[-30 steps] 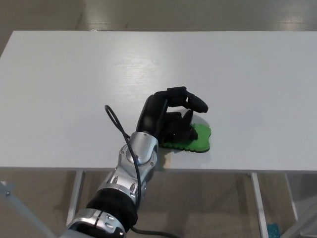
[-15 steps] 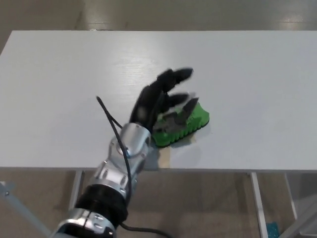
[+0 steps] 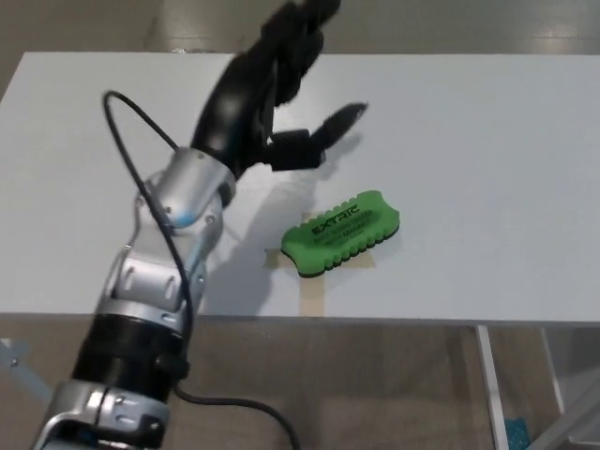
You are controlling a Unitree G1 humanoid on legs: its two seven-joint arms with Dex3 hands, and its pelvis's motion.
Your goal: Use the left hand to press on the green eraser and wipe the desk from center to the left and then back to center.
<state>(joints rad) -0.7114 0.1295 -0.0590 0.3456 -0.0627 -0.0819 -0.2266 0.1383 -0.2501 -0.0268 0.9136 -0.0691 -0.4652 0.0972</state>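
Green eraser [image 3: 340, 234] lay flat on the white desk [image 3: 487, 141], near the front edge, roughly centre of the view, long axis tilted so its right end sat a bit farther from the robot. Black lettering was visible on its top face, ribbed scalloped edge along the front side. A small pale tan patch showed on the desk just under and in front of the eraser, near the edge. Left hand [image 3: 281, 75] was raised above the desk, up and to the left of the eraser, clear of it and not touching. Its black fingers [image 3: 305, 23] were spread apart and pointed away toward the far side of the desk, thumb [image 3: 333, 120] stuck out to the right, nothing held. Silver wrist and forearm [image 3: 178, 225] came in from the lower left, with a black cable [image 3: 141, 159] looping beside the wrist. Hand cast a faint shadow on the desk beneath it. Right hand did not show. Beige floor [image 3: 94, 23] was visible beyond the far edge of the desk, and desk legs below the front edge.
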